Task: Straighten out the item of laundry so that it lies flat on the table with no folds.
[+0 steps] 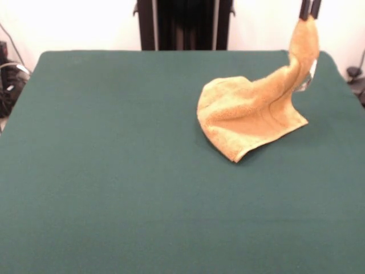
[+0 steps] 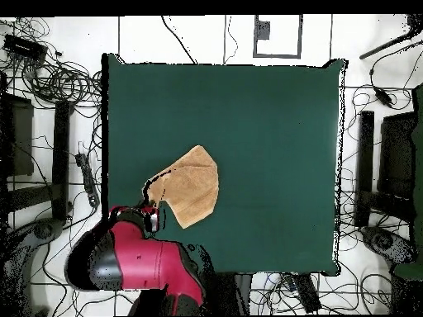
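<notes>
The orange-tan towel, the item of laundry, lies on the green table towards its far right. One corner is pulled up into a twisted strip. My gripper is shut on the top of that strip at the picture's upper edge, with only its dark fingertips showing. The rest of the towel rests crumpled on the table with a fold along its near edge. In the overhead view the towel lies near the table's lower left, and the red arm covers the gripper.
The raised corner hangs close to the table's far right corner. Cables and dark stands lie on the floor around the table. Open green surface stretches left of and in front of the towel.
</notes>
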